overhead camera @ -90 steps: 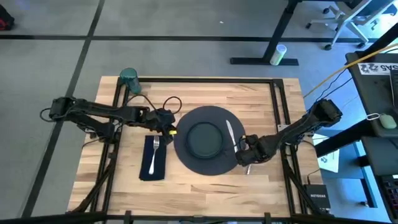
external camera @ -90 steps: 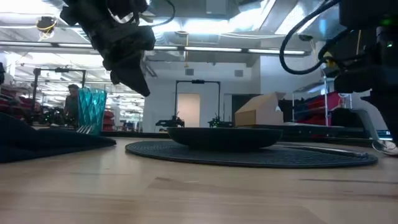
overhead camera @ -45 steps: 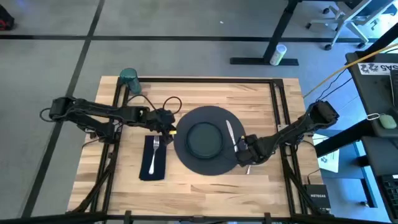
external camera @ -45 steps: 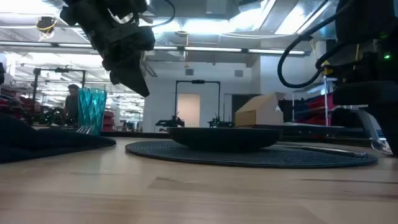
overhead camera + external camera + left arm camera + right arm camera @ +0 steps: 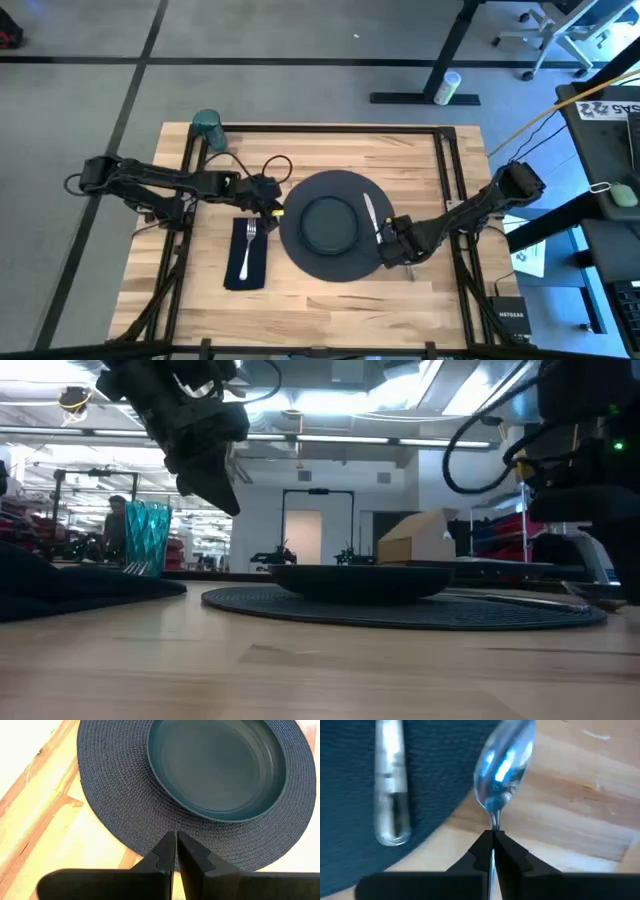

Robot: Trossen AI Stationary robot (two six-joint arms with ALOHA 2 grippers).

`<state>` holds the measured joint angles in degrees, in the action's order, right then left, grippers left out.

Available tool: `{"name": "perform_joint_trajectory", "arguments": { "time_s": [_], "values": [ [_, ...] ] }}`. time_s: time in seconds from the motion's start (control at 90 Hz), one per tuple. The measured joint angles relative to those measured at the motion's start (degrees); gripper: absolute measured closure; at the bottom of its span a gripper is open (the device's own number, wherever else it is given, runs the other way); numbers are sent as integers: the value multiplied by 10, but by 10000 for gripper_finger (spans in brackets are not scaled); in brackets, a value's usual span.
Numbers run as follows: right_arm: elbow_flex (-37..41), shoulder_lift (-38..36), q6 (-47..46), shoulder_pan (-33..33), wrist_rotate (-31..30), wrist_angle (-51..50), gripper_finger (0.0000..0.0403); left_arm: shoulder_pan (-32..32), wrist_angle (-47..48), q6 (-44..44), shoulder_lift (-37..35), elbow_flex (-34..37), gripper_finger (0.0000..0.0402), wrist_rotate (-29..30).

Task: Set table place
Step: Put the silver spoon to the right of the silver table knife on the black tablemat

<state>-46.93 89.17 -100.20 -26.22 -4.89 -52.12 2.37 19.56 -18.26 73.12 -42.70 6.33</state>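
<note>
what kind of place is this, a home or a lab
Most likely a robotics lab or workshop, not a home: two arms work at a black-railed wooden table on a smooth grey floor, a rolling office chair stands nearby, and the low view shows ceiling strip lights over racks of equipment.

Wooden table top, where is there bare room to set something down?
The rectangular light wooden table is bare along its near edge below the round dark woven charger, and across the far strip above it. Crowded: between charger and navy napkin, where the left hand hangs, and the charger's right side, where the right hand holds a silver spoon.
</note>
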Motion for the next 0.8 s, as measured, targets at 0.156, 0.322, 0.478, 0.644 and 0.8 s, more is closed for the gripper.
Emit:
{"name": "perform_joint_trajectory", "arguments": {
  "time_s": [0.156,0.322,0.478,0.644,0.8],
  "values": [
    [-48,0,5,2,-27,-31,402,0,0,0,0,0,401,0],
    [-65,-1,30,33,-40,-74,403,0,0,0,0,0,401,0],
    [-65,-1,85,85,-66,-79,403,-4,0,-3,0,0,401,0],
    [-65,-1,169,156,-76,-80,403,-10,0,-3,0,0,401,0],
    [-65,-1,230,213,-81,-65,403,-14,1,-4,0,0,401,0]
  ]
}}
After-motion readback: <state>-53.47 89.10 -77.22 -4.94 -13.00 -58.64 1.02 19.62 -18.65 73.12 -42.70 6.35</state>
